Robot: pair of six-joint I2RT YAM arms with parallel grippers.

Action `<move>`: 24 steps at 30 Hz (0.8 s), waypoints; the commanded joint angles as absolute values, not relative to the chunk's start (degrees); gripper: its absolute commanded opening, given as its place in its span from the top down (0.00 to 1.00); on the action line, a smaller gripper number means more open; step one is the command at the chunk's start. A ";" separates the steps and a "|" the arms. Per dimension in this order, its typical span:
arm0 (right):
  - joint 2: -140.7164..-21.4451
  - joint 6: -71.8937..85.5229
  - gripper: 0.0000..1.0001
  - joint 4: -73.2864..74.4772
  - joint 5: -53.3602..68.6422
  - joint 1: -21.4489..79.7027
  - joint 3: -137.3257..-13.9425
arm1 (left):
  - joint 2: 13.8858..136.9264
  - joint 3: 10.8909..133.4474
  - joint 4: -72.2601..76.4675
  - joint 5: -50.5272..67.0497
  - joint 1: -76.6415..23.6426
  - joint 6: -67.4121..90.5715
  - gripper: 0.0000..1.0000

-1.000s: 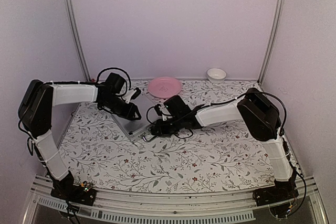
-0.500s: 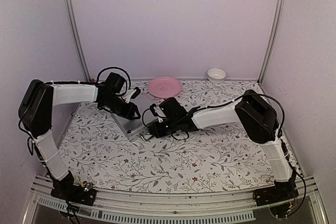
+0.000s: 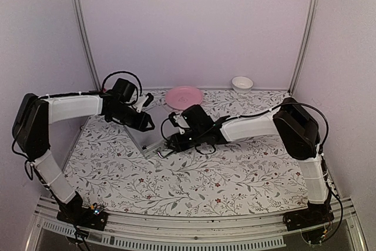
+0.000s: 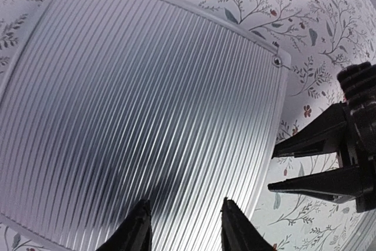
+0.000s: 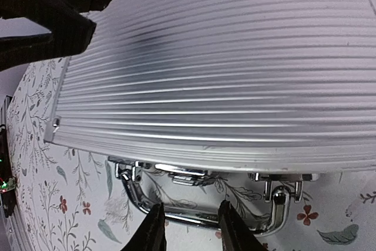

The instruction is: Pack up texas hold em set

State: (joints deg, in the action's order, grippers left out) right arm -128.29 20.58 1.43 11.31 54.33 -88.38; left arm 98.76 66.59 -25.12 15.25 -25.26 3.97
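The left arm rises from its base, bends at a high elbow well left of the silver case (image 3: 145, 139), and reaches level toward it, wrist tipped down. The overhead view shows this reach, but the left gripper (image 3: 145, 123) is only a dark shape over the case's left part. The left wrist view shows its two fingers (image 4: 140, 227) spread apart above the ribbed lid, with nothing between them. Whether they touch the lid cannot be told.

The case lies flat and closed on the flowered table (image 3: 235, 174). The right wrist view best shows its near edge, where the chrome handle (image 5: 194, 218) lies folded onto the table.

At that edge is the right gripper (image 5: 191, 227), its fingers a little apart, with the handle's bar crossing the gap between the tips. It pinches nothing. The left wrist view confirms the narrow gap from the side. The right arm bends at a high elbow well right of the case, and its forearm slopes down and left to the handle.

A pink plate (image 3: 184, 96) sits just behind the case, and a white bowl (image 3: 242, 83) is farther right at the back.
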 commanded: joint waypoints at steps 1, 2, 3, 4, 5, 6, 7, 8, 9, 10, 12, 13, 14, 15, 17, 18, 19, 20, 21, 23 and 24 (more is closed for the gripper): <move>-118.29 18.48 0.64 -0.01 12.72 54.25 -85.48 | 90.69 65.26 -20.66 14.44 -26.10 7.79 0.57; -116.48 17.94 0.62 0.00 12.74 54.17 -84.45 | 89.36 64.65 -19.31 14.70 -26.15 9.26 0.53; -114.80 17.71 0.60 0.20 12.74 53.98 -83.52 | 88.24 64.03 -17.94 14.82 -26.19 10.65 0.48; -113.20 17.40 0.57 0.33 12.85 53.53 -82.52 | 87.22 63.47 -16.46 14.74 -26.19 12.01 0.42; -111.46 17.27 0.54 0.34 13.12 52.90 -81.50 | 86.38 63.01 -15.07 14.36 -26.19 13.30 0.36; -109.92 17.20 0.50 0.27 13.64 51.99 -80.61 | 85.80 62.49 -13.53 13.69 -26.19 14.46 0.32; -108.66 17.22 0.46 0.20 14.25 50.85 -79.84 | 85.37 61.81 -11.38 12.76 -26.13 15.36 0.29; -107.56 17.36 0.41 0.23 14.77 49.57 -79.24 | 85.23 61.19 -9.35 12.25 -26.04 16.18 0.25; -106.83 17.56 0.37 0.25 15.32 48.04 -78.79 | 85.42 60.72 -7.23 12.42 -25.81 16.72 0.21; -106.39 17.77 0.33 0.36 15.48 46.37 -78.43 | 86.07 60.65 -5.35 13.29 -25.53 16.67 0.19; -105.94 18.52 0.25 0.89 15.10 42.81 -77.54 | 88.26 60.41 -2.20 13.62 -24.28 15.84 0.15; -105.87 18.98 0.22 1.14 14.98 40.74 -76.95 | 89.69 60.08 -0.89 13.84 -23.00 15.67 0.15; -105.72 19.34 0.20 1.20 14.83 38.44 -75.93 | 91.01 59.58 0.22 14.25 -21.13 15.69 0.14; -105.42 19.53 0.19 1.17 14.56 36.17 -74.65 | 92.00 58.59 1.49 14.70 -19.26 15.84 0.14; -104.33 19.43 0.18 1.23 13.20 31.19 -71.77 | 92.27 54.93 6.79 16.22 -14.60 16.76 0.12; -103.34 19.02 0.17 1.23 12.54 28.75 -70.25 | 91.75 52.54 9.74 17.65 -11.95 17.23 0.12; -102.35 18.47 0.17 1.29 11.97 25.86 -68.05 | 90.92 50.17 12.54 19.34 -8.88 18.18 0.12; -101.17 17.49 0.16 1.24 11.83 22.08 -66.24 | 89.84 47.61 15.34 20.91 -5.79 19.59 0.12; -99.88 16.51 0.15 1.11 11.91 19.44 -64.65 | 88.63 45.30 17.52 22.11 -1.36 20.47 0.12; -96.57 14.28 0.14 0.73 11.59 13.78 -60.75 | 84.73 41.10 21.36 23.67 4.84 21.23 0.12; -94.94 13.46 0.13 0.59 11.38 11.15 -59.42 | 82.80 39.21 22.57 23.38 7.86 21.06 0.12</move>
State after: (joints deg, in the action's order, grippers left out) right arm -103.33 17.45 0.82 12.91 19.22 -63.94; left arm 90.21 44.86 10.81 19.55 -1.58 18.72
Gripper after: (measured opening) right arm 0.858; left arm 0.881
